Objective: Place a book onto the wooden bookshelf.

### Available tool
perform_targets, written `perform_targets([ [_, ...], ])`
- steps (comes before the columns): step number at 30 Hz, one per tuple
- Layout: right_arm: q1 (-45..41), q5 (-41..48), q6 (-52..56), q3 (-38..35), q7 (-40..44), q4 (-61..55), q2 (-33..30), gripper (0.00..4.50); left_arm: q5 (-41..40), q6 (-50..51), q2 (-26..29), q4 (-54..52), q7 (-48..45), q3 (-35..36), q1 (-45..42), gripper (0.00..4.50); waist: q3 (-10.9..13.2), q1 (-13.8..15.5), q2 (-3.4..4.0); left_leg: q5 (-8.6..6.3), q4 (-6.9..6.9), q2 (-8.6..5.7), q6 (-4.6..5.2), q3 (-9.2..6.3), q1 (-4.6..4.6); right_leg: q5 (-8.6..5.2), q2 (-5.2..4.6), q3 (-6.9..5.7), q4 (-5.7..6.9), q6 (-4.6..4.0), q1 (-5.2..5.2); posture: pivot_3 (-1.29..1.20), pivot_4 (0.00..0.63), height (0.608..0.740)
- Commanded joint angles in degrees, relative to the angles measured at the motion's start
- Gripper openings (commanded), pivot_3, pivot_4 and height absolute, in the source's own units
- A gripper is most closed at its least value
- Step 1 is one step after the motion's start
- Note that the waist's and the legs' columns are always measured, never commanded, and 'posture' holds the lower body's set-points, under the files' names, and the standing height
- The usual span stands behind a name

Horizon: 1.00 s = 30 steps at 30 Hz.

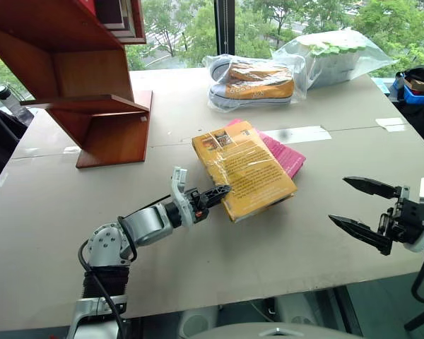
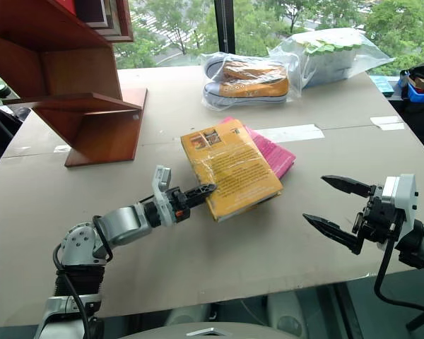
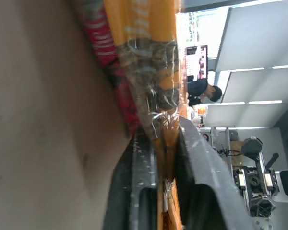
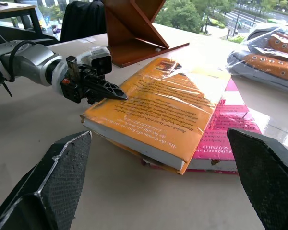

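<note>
1. The book (image 1: 244,168) lies mid-desk, overlapping a pink book (image 1: 283,154); its near corner is lifted off the desk (image 1: 49,212).
2. Left pincer (image 1: 222,189), reaching level, is clamped on that corner.
3. Right pincer (image 1: 360,206) hovers spread wide, empty, beyond the book's right edge.
4. The wooden bookshelf (image 1: 92,92) stands far-left, bare desk between.

Pink book (image 1: 286,157) flat mid-table (image 1: 198,275), partly covered. Far edge by window: bagged sneakers (image 1: 253,82), w/ bagged green-trimmed white container just beside. White tape strip (image 1: 297,134) near pink book. Blue bin (image 1: 418,90) off table's right corner.
</note>
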Motion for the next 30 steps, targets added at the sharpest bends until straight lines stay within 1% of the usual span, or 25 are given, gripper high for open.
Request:
perform_targets([
  [1,-4.07,3.88,2.38,-0.89,-3.05,-0.23,-0.18,4.5,7.67,-3.76,5.15,-13.8,-8.67,3.03,-6.16,0.02,0.15,0.02,-0.15,0.0,-0.01,0.01,0.0,-0.02,-0.1,0.0,0.02,-0.01,-0.01,0.0,-0.1,0.0,0.15,0.74],
  [2,-5.16,4.83,3.17,-0.74,-3.76,-0.17,-0.05,4.5,11.28,-4.86,6.76,-15.97,-11.11,2.66,-7.79,0.02,0.2,0.04,-0.18,0.01,0.01,0.02,-0.01,-0.05,-0.13,0.0,0.04,-0.05,0.03,-0.01,-0.13,0.0,0.15,0.74],
  [5,-10.98,6.86,5.76,1.82,-7.15,0.31,0.84,4.5,31.56,-13.62,16.68,-21.05,-22.34,-1.04,-17.02,0.02,0.22,0.07,-0.2,0.01,0.02,0.02,-0.02,-0.07,-0.31,0.02,0.12,-0.05,-0.01,-0.03,-0.26,0.0,0.15,0.74],
  [8,-16.79,5.91,7.51,4.82,-10.85,1.81,1.91,4.5,57.01,-28.49,29.04,-20.52,-33.4,-8.01,-23.37,0.02,0.11,-0.26,0.02,0.01,-0.08,0.02,-0.03,0.01,-0.46,0.15,0.14,0.01,-0.29,-0.24,-0.32,0.0,0.15,0.74],
  [9,-19.0,6.13,8.0,5.6,-11.92,2.56,2.46,4.5,64.1,-33.89,31.94,-18.95,-35.74,-9.35,-25.32,0.02,0.1,-0.37,0.06,0.01,-0.17,0.02,-0.02,0.03,-0.5,0.16,0.14,0.02,-0.46,-0.25,-0.32,0.0,0.15,0.74],
  [12,-25.83,6.87,9.44,7.57,-14.39,4.95,4.21,4.5,79.84,-45.3,37.73,-13.68,-37.66,-10.5,-30.12,0.02,0.2,-0.61,0.05,0.01,-0.21,0.03,-0.02,0.05,-0.79,0.19,0.15,0.02,-0.71,-0.21,-0.51,0.0,0.15,0.74],
  [14,-29.57,7.02,10.28,8.79,-14.9,6.13,5.02,4.5,93.1,-52.18,43.85,-10.78,-38.43,-12.55,-30.74,0.02,0.25,-0.92,-0.02,0.01,-0.21,0.04,-0.01,0.03,-0.98,0.22,0.14,0.01,-0.74,-0.15,-0.71,0.0,0.15,0.74],
  [15,-31.03,7.24,10.59,9.27,-14.8,6.56,5.33,4.5,98.28,-54.81,46.27,-9.52,-38.15,-12.6,-30.69,0.02,0.24,-1.02,-0.01,0.0,-0.29,0.04,-0.01,0.04,-1.13,0.31,0.13,0.01,-0.77,0.06,-0.86,0.0,0.15,0.74],
  [16,-32.18,7.56,10.9,9.65,-14.48,6.91,5.54,4.5,102.68,-56.72,48.29,-8.4,-37.18,-12.13,-30.4,0.02,0.24,-1.07,-0.01,0.0,-0.29,0.04,-0.01,0.06,-1.21,0.3,0.12,0.01,-0.77,0.08,-0.94,0.0,0.15,0.74],
  [17,-33.31,8.1,11.44,9.98,-14.23,7.24,5.72,4.5,105.6,-57.39,49.9,-7.45,-36.39,-10.96,-29.84,0.02,0.25,-1.11,-0.01,0.0,-0.29,0.04,-0.01,0.05,-1.36,0.29,0.11,-0.03,-0.74,0.11,-1.07,0.0,0.15,0.74],
  [19,-35.21,8.6,12.22,11.04,-13.41,7.75,5.97,4.5,113.56,-60.83,54.35,-5.43,-33.53,-7.73,-24.89,0.02,0.27,-1.25,0.0,0.0,-0.28,0.04,-0.01,0.07,-1.78,0.31,0.07,-0.07,-0.68,0.13,-1.47,0.0,0.15,0.74],
  [21,-36.95,7.71,11.93,12.5,-12.03,8.52,6.34,4.5,118.45,-59.78,55.69,-5.39,-32.22,-3.97,-18.54,0.02,0.3,-1.61,0.07,0.0,-0.3,0.04,-0.01,0.14,-1.86,0.31,0.05,-0.03,-0.66,0.14,-1.6,0.0,0.15,0.74],
  [23,-39.12,7.59,11.87,13.33,-11.43,9.46,6.94,4.5,121.15,-57.33,54.78,-6.41,-31.32,-0.16,-14.99,0.02,0.34,-1.56,0.08,-0.02,-0.32,0.07,0.03,0.15,-1.85,0.31,0.04,-0.08,-0.62,0.14,-1.61,0.0,0.15,0.74],
  [26,-42.26,10.31,13.42,13.36,-11.87,9.97,8.21,4.5,123.83,-54.91,53.79,-6.75,-31.35,4.37,-12.02,0.02,0.46,-1.58,0.0,-0.04,-0.27,0.1,0.06,0.16,-1.87,0.31,0.04,-0.12,-0.59,0.15,-1.61,0.0,0.15,0.74],
  [30,-44.26,13.22,15.12,12.97,-12.65,9.62,9.52,4.5,125.62,-54.96,52.63,-6.61,-31.84,8.4,-8.56,0.02,0.51,-2.11,-0.04,-0.04,-0.12,0.14,0.06,0.2,-1.81,0.32,0.06,-0.09,-0.35,0.15,-1.61,0.0,0.15,0.74],
])
